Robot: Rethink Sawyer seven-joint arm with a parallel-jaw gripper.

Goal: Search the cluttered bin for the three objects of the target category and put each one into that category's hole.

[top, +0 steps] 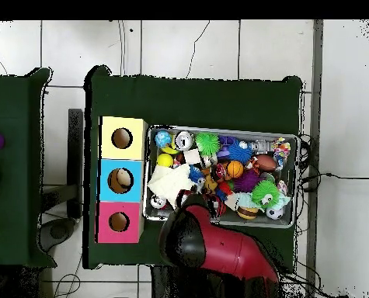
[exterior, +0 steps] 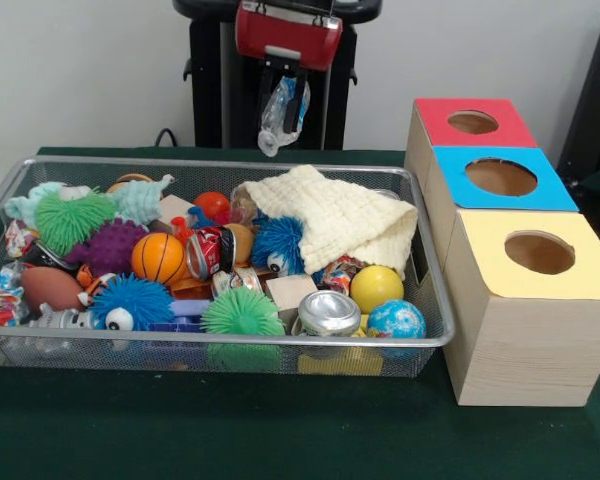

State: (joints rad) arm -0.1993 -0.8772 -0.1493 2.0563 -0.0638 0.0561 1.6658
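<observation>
A green table (exterior: 280, 440) fills the lower frame, the wire bin (exterior: 210, 345) of toys left of centre. Three wooden boxes (exterior: 525, 330) stand right. At top centre, the gripper (exterior: 285, 108) pinches a crushed clear bottle (exterior: 280, 120) above the bin.

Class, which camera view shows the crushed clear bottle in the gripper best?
The front view: the gripper holds the crushed clear bottle up above the bin, plainly visible. In the overhead view, the red arm covers it.

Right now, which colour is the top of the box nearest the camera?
Yellow top, clearest in the front view.
</observation>
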